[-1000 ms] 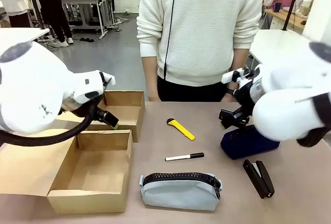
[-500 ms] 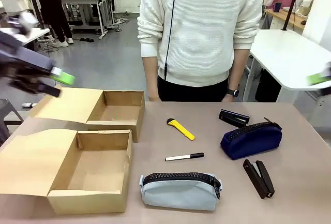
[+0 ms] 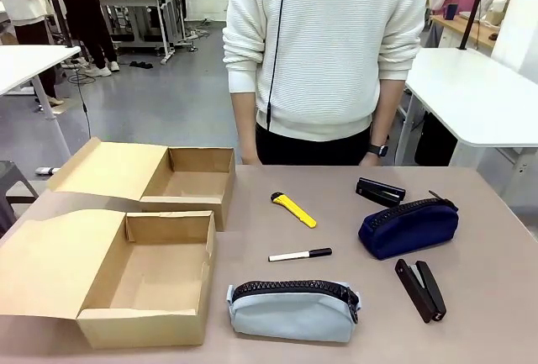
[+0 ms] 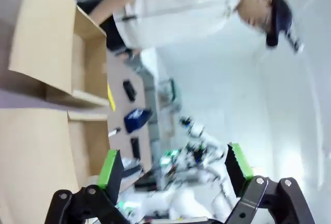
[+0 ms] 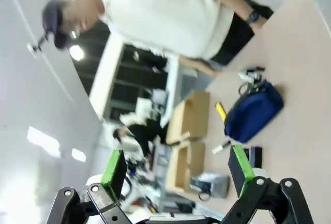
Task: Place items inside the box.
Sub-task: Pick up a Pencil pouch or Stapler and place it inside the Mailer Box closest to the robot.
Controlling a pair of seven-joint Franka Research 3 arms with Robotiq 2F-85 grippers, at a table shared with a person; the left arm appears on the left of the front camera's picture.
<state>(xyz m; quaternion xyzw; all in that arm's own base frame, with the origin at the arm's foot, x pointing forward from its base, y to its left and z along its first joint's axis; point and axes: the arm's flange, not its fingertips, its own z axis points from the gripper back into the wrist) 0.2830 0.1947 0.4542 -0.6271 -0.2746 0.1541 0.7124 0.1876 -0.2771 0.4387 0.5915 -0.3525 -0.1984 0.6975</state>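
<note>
No item had yet been placed, and both boxes lay empty, so the task was judged to be at its very start. In the wrist views the left gripper (image 4: 173, 164) and the right gripper (image 5: 176, 164) were held well away from the table, each with fingers spread wide and nothing between them. Next, a descent onto one item and a firm pinch would be called for.

Nearest on the tan table (image 3: 496, 313) lay the grey-blue zip pouch (image 3: 292, 312), just beside the near box (image 3: 139, 329). Farther back were found the black stapler (image 3: 420, 289), the white marker (image 3: 300, 255), the dark blue pouch (image 3: 409, 227), the yellow utility knife (image 3: 294, 210) and a second stapler (image 3: 380, 191), with the far box (image 3: 225, 194) at the left.

Beyond the far edge a person (image 3: 328, 53) in a white sweater was stood, and a white side table (image 3: 471, 87) and grey floor (image 3: 168, 103) were seen behind.
</note>
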